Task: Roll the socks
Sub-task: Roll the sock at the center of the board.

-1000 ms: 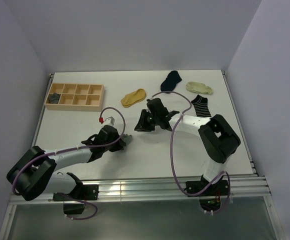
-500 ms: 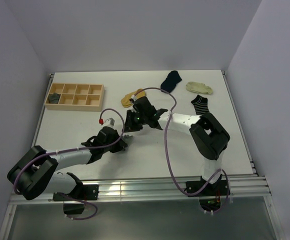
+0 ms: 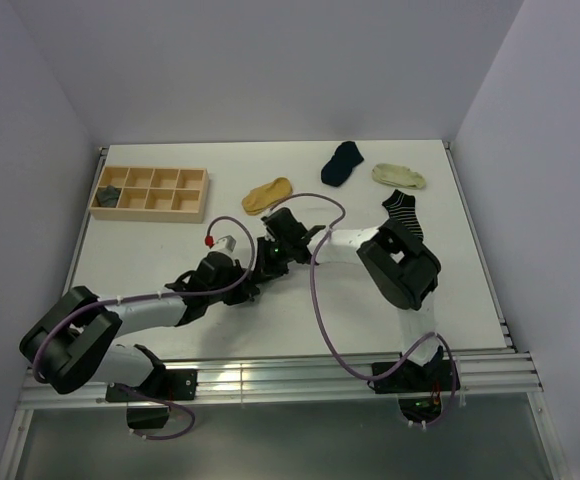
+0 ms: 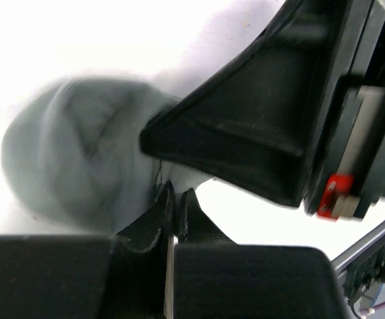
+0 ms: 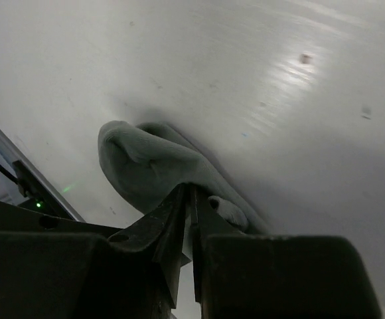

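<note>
Light grey sock, bunched, at middle of surface, between two hands.
Left hand: clenched, tips touching the sock's edge. Right hand: pinched on a fold of the same sock. Mustard-yellow sock lies flat, apart, further back.

The surface is white. The light grey sock is plain, and the left end effector and right end effector are black. The other socks are mustard-yellow, navy, pale cream and black-and-white striped. The tray is tan wood and holds a dark grey sock. The cables are purple.
</note>
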